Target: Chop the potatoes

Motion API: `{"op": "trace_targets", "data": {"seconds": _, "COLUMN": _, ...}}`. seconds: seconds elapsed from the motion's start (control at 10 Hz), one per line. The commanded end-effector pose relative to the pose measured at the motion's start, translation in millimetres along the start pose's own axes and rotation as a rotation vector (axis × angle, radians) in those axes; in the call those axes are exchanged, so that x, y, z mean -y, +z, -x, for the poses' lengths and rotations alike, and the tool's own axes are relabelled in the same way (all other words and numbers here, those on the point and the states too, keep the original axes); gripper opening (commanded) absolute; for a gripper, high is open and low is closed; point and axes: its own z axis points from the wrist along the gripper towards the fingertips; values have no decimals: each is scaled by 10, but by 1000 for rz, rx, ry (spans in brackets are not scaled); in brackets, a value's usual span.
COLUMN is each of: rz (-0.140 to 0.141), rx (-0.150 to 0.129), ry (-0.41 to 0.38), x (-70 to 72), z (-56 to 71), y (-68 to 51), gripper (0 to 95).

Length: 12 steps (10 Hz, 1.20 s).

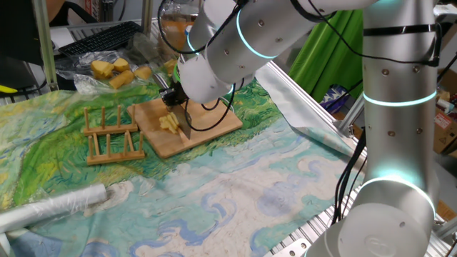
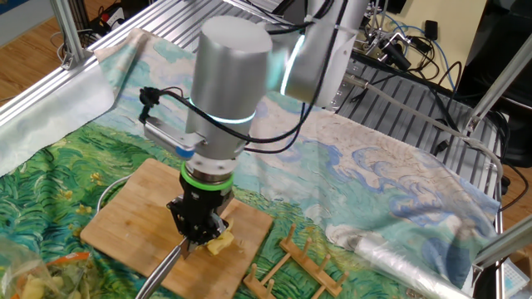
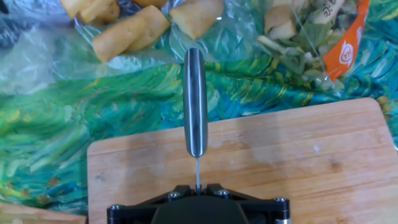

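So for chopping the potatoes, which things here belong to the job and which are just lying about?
In the job:
- potatoes
- board
- knife
- end effector, shut on the knife

Lying about:
- wooden rack
- bag of potato chunks
- plastic roll
- scraps bag
- keyboard

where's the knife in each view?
One fixed view: knife, centre-left, blade down on the wooden cutting board beside the potatoes.
Other fixed view: low centre-left, slanting from the gripper toward the bottom edge.
Hand view: centre, handle pointing up-frame.
Shared landmark: the cutting board.
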Motion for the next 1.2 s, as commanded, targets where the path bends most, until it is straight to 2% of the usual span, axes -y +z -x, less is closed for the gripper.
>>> {"op": "trace_targets", "data": {"seconds": 0.1, "rz": 23, "rx": -6, "ry": -2, "x": -95, "z": 6, "y": 8, "gripper": 0}}
{"op": "trace_targets", "data": {"seconds": 0.2, "rz": 2, "rx": -7, "ry": -9, "x": -96, "z": 4, "y": 24, "gripper": 0}}
{"op": "trace_targets", "data": {"seconds": 0.3, "rz": -1, "rx": -9, "ry": -4, "x": -99, "z": -1, "y": 38, "gripper": 0}}
{"op": "trace_targets", "data": {"seconds": 0.5, "rz": 1, "rx": -30, "ry": -11, "x": -94, "z": 3, "y": -9, "gripper": 0}}
{"op": "trace_targets", "data": {"seconds": 0.7, "rz": 15, "rx": -31, "ry": -6, "x": -109, "z": 6, "y": -8, "gripper": 0}}
{"op": "trace_targets", "data": {"seconds": 1.0, "rz": 9, "rx": -28, "ry": -6, "x": -115, "z": -2, "y": 45, "gripper": 0}}
{"op": "trace_targets", "data": {"seconds": 1.2, "rz": 9, "rx": -44, "ry": -12, "x": -107, "z": 11, "y": -43, "gripper": 0}}
